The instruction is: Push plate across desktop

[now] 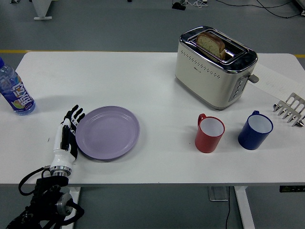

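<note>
While the left robot hand [68, 135] lies flat at the near left of the table [157, 90], its fingers are stretched out straight and hold nothing; its inner edge rests against the left rim of the lavender plate [107, 132]. No right robot hand shows. That plate sits in the near-left part of the table, still well left of the middle, with bare white surface open to its right. Judging from this layout, the push looks only partly done: the plate has much of the table's width ahead of it if it is meant to cross.

Further right, at about the same depth, a red mug [209, 133] stands with a blue mug [255, 130] just beside it, so a straight sideways slide would eventually meet the red one. A metal toast rack [289, 109] sits at the right edge. Further back on the left edge stands a drink bottle [15, 90], well apart from the hand. Farthest back, a cream toaster [214, 67] holds a slice of bread [211, 44] in its slot.
</note>
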`<state>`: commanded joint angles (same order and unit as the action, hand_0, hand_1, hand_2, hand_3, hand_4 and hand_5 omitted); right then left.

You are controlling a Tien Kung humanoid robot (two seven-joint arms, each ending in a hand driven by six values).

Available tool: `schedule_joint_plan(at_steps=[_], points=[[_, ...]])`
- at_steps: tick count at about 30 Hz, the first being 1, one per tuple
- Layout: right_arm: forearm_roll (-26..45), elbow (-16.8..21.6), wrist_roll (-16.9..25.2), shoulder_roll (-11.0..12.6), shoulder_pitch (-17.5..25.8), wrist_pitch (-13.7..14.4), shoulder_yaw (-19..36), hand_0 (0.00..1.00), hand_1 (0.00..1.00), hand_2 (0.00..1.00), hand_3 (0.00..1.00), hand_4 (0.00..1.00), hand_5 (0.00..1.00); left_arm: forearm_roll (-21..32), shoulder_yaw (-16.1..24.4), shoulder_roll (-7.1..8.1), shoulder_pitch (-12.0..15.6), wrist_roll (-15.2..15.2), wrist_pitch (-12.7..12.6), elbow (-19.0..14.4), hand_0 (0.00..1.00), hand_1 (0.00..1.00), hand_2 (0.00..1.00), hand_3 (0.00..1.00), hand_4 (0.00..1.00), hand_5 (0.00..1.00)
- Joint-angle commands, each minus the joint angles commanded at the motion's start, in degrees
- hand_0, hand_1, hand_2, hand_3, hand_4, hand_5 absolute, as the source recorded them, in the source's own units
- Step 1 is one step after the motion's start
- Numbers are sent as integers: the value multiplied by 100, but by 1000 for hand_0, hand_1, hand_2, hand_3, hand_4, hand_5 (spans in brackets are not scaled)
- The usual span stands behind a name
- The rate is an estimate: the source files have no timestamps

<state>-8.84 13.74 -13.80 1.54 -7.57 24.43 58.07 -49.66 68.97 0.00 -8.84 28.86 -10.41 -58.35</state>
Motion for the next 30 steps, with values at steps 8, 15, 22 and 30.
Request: schedule_joint_plan(at_steps=[8,15,22,30], points=[[-34,5,-12,2,28,9,19,552,451,593,583,302,484,71,-281,0,-4,1,-7,1,865,874,904,867,514,998],[-21,-1,3,2,25,0,10,551,452,593,583,302,485,107,-507,0,-39,1,-11,-50,865,874,904,866,513,998],[-17,-7,15,8,3,-14,3,551,452,593,583,302,484,169,-637,0,-108,9,-24,-91,865,875,903,860,511,998],[-36,-7,10,12,-8,-16,10,551,451,593,583,302,483,239,-826,0,-180,6,-20,-138,865,873,903,858,511,998]])
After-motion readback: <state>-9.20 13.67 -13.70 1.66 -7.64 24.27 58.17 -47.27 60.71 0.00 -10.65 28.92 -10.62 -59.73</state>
